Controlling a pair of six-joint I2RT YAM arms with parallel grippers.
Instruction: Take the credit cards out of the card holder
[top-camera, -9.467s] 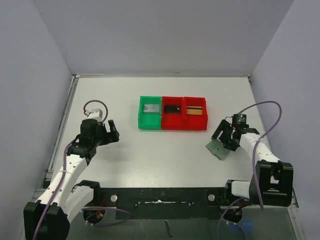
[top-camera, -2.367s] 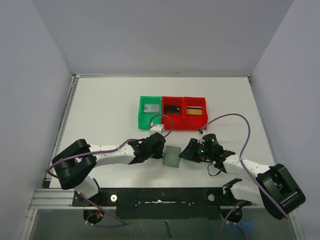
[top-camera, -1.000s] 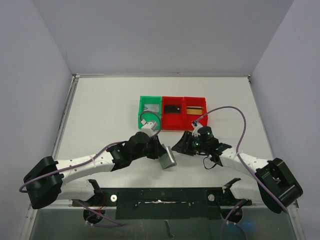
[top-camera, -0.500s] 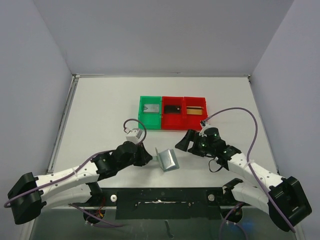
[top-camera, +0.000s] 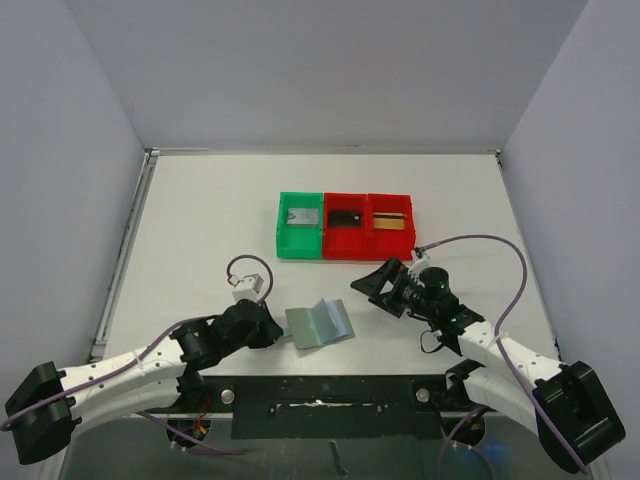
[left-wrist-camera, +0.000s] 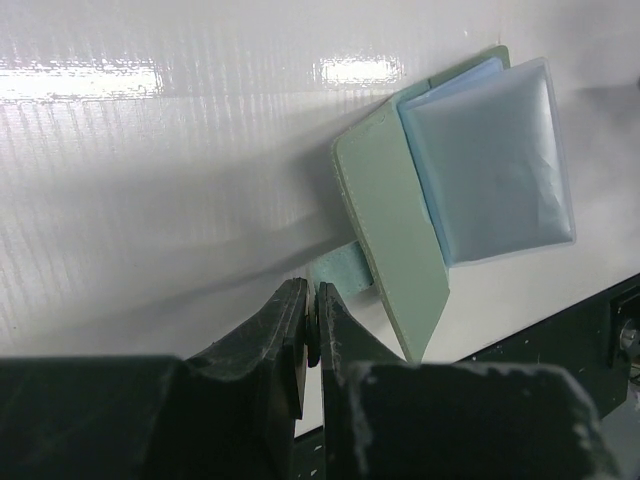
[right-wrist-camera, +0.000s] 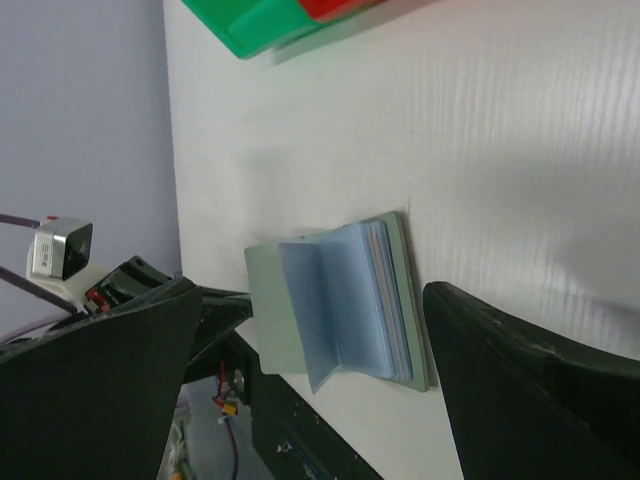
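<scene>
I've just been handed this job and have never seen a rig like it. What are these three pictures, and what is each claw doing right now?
Two robot arms are bolted to the near edge of the table. The overhead picture looks down from behind them. The other two come from a camera on each wrist. On the table lie an opened card holder and a row of green and red bins. The left gripper is shut, pinching the holder's strap tab. The right gripper hangs open beside the holder, holding nothing.
</scene>
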